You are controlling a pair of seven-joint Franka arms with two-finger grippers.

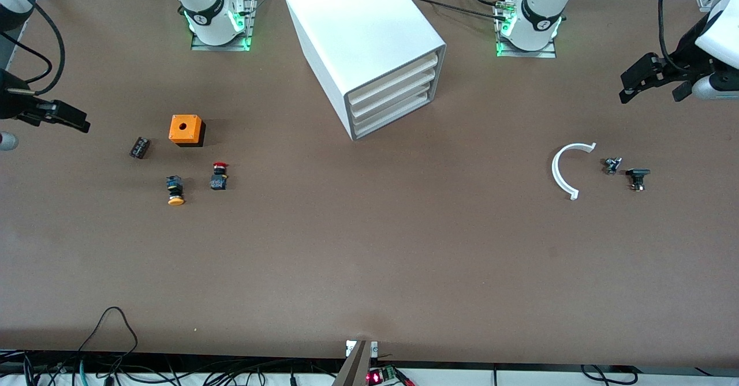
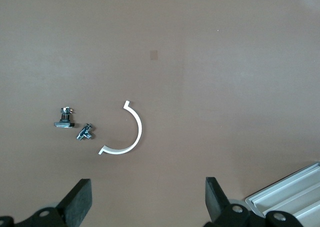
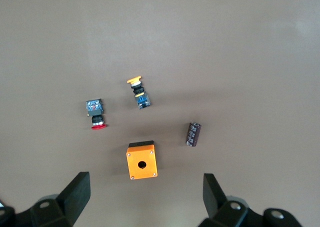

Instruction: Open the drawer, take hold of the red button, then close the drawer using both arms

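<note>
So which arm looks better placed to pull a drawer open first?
Probably the left. Its open pincer hangs toward the end that the shut drawer fronts face, and its wrist view already shows them. The right pincer, also open, hangs over the button end.

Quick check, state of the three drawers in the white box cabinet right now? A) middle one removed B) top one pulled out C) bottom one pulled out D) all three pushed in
D: in the front view all three shallow white plastic drawers sit flush in the white box cabinet, none sticking out, and neither tool is at the cabinet.
</note>
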